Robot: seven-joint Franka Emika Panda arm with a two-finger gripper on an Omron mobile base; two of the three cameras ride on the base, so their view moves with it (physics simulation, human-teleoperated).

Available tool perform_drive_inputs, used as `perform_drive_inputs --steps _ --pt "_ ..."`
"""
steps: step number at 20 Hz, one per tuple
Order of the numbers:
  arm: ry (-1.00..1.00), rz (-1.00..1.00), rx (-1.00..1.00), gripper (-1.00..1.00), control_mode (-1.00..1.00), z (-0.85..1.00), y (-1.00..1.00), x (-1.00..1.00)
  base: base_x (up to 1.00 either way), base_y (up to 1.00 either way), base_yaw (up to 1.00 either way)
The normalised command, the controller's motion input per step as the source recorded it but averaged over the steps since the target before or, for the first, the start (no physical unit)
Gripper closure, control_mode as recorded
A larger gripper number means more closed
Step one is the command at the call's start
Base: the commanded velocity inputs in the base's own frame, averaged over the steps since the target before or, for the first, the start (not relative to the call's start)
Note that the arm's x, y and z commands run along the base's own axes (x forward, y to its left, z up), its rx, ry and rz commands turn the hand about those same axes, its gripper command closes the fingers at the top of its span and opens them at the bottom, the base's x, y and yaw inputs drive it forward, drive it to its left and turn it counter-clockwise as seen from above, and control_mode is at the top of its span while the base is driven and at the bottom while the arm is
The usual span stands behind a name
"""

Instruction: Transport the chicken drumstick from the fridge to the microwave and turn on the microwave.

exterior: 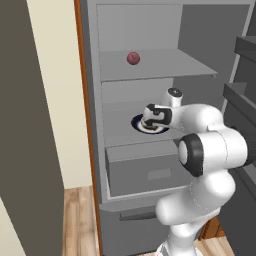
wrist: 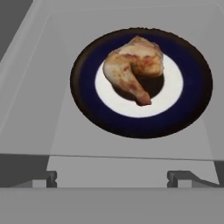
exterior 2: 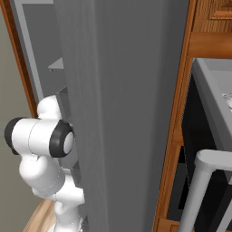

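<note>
Chicken drumstick (wrist: 133, 70) on plate (wrist: 192, 109), ahead of open hand (wrist: 112, 177)

The fridge (exterior: 200, 35) has grey shelves. On the upper shelf (exterior: 165, 67) lies a small reddish ball (exterior: 133, 58). On the middle shelf (wrist: 48, 109) sits a dark-rimmed plate (wrist: 192, 109) carrying the chicken drumstick (wrist: 131, 68).

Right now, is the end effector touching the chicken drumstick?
Apart. In the hand view the end effector has open fingertips low in the picture, with bare fridge shelf between them and the chicken drumstick on its plate.
</note>
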Motion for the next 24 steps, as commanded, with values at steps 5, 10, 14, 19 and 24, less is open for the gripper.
perform_drive_inputs --steps 5,10,14,19,24 --pt "0.0 0.0 0.0 -1.0 -1.0 -0.08 -0.01 0.1 0.0 0.0 0.0" --pt "0.0 0.0 0.0 -1.0 -1.0 -0.09 -0.08 0.02 0.0 0.0 0.0" --pt "0.0 0.0 0.0 -1.0 -1.0 -0.1 -0.09 0.02 0.0 0.0 0.0" --pt "0.0 0.0 0.0 -1.0 -1.0 -0.08 -0.06 0.1 0.0 0.0 0.0" --pt "0.0 0.0 0.0 -1.0 -1.0 -0.07 0.0 0.16 0.0 0.0 0.0"
